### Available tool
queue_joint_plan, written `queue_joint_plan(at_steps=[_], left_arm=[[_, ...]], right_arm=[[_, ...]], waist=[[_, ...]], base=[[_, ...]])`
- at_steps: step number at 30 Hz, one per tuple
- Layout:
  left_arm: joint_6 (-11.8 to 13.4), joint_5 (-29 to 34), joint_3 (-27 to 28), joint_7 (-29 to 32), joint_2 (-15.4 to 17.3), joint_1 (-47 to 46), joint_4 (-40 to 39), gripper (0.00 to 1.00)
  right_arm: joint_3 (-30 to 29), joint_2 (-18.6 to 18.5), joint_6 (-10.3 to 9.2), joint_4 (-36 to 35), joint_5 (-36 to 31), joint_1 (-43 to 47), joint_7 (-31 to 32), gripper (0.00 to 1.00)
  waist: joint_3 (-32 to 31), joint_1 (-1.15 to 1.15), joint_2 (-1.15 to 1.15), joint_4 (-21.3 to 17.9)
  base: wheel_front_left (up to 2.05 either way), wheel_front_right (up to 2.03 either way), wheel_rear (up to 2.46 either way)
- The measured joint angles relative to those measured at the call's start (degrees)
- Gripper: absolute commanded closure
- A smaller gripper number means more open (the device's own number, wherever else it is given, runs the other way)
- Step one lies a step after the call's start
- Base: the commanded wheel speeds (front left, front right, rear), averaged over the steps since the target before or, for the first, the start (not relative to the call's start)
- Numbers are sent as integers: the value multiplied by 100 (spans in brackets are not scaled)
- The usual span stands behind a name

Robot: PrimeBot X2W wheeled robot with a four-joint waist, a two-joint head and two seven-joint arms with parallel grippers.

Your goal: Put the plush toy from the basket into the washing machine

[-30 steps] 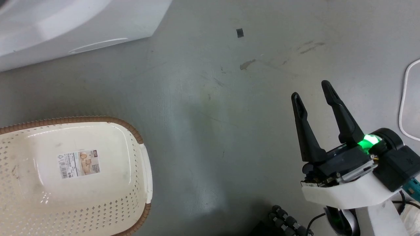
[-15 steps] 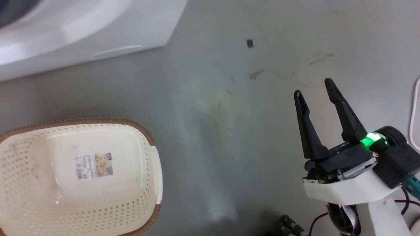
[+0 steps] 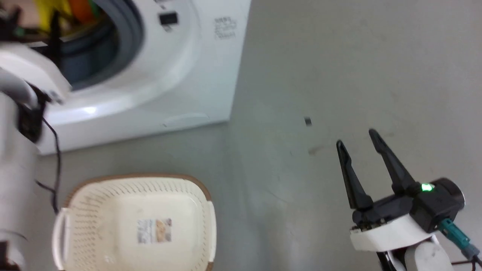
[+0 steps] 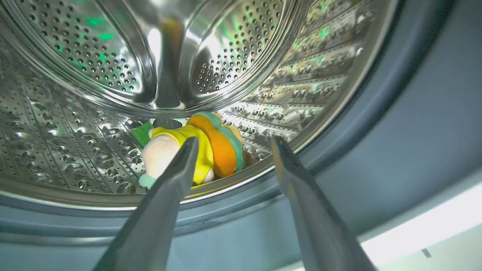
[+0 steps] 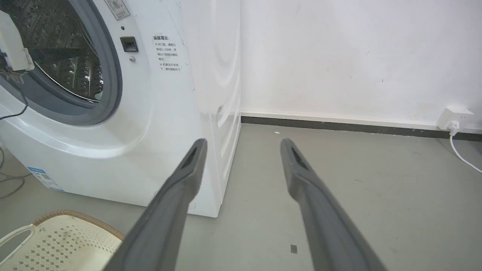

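Orange, yellow, pink plush toy (image 4: 216, 145) lies inside washing machine (image 4: 56, 143); left gripper (image 4: 235, 139), right gripper (image 5: 244, 140) jaws released.

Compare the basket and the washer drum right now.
The basket is cream plastic; the drum is shiny steel. The basket holds just its paper label; the drum holds the plush toy. The basket opens upward, the drum to the front. Both are perforated.

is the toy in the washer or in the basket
In the washer: the toy lies on the drum floor, past the open left tool. The basket holds just its paper label.
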Motion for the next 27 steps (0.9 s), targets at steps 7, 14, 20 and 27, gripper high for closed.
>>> queue_joint_plan(at_steps=[7, 14, 20, 27], left_arm=[[102, -121, -97, -498, -509, 1244, -654, 0], [539, -241, -46, -673, -843, 2679, -1893, 0], [1032, -326, 116, -719, -1051, 4028, -3096, 0], [1363, -231, 151, -730, -1124, 5344, -3787, 0]], right_arm=[[-201, -1, 0, 104, -188, 476, 0, 0], [-331, -1, 0, 191, -245, 866, 0, 0], [-376, -1, 0, 207, -242, 1078, -1, 0], [-455, -1, 0, 249, -197, 1243, 0, 0]], waist=[[-1009, 0, 0, 408], [-1797, -1, 0, 842], [-2215, -1, 0, 1129], [-2439, -1, 0, 1270]], base=[[0, 0, 0], [0, 0, 0], [0, 0, 0], [0, 0, 0]])
